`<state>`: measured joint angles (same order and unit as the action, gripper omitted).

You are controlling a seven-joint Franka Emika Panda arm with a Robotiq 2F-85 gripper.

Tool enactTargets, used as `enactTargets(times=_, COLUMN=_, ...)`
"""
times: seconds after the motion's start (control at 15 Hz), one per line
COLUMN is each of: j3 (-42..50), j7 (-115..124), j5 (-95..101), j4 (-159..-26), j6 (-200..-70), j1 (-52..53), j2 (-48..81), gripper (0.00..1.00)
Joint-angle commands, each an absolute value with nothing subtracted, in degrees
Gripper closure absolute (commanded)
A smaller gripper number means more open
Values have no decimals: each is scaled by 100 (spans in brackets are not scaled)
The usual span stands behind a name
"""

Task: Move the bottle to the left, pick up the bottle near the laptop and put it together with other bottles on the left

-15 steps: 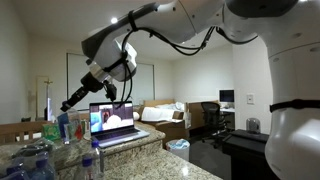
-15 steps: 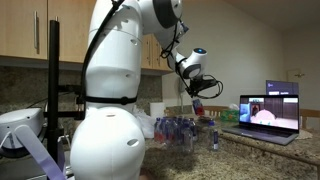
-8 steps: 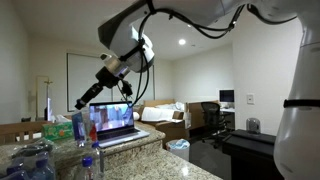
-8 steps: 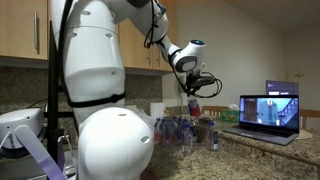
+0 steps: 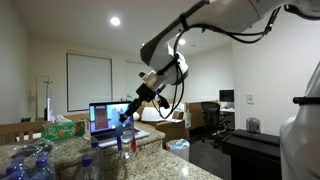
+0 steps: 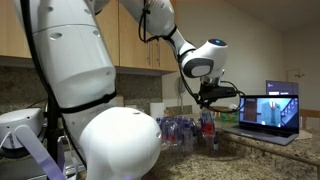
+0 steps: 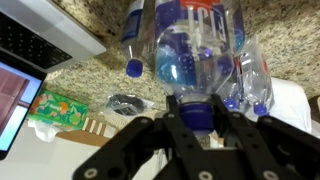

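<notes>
My gripper [image 7: 197,116] is shut on the blue cap of the bottle [image 7: 197,45], a clear plastic one with a blue label that hangs below the jaws. In both exterior views the gripper [image 5: 128,117] [image 6: 207,104] holds the bottle [image 5: 124,138] [image 6: 208,125] just above the granite counter. The open laptop [image 5: 109,120] [image 6: 270,108] stands lit just behind and beside it, and its grey edge [image 7: 45,40] shows in the wrist view. The other bottles [image 6: 178,130] [image 7: 256,78] lie clustered on the counter close by.
A green tissue box [image 5: 66,128] [image 7: 58,108] stands beside the laptop. A crumpled dark wrapper [image 7: 126,103] lies on the granite counter [image 7: 95,75]. More bottles [image 5: 32,162] sit at the near corner in an exterior view. Wooden cabinets [image 6: 145,45] hang behind the arm.
The arm has swung sideways along the counter with the jaws staying shut, bringing the gripper from beside the tissue box to right in front of the laptop and lower.
</notes>
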<state>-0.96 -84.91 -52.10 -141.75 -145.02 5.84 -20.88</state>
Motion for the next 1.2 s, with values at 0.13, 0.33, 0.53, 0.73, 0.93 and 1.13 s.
enactTargets(times=0.13, j3=269, j7=-9628, j5=-5526, j4=-13665, j6=-14474, j1=874, j2=-930, gripper=85)
enactTargets(times=0.33, j3=52, j7=-9827, j5=-5547, j4=-13213, j6=-14396, j1=890, j2=-277, gripper=85)
enactTargets(times=0.53, j3=-194, j7=-9849, j5=-5502, j4=-12827, j6=-14394, j1=818, j2=143, gripper=85)
enactTargets(times=0.73, j3=-270, j7=-10083, j5=-5803, j4=-12552, j6=-14147, j1=632, j2=386, gripper=85)
enactTargets(times=0.93, j3=-279, j7=-10330, j5=-6057, j4=-12444, j6=-13927, j1=462, j2=570, gripper=85)
enactTargets(times=1.13, j3=-283, j7=-10603, j5=-6261, j4=-12393, j6=-13697, j1=315, j2=682, gripper=86)
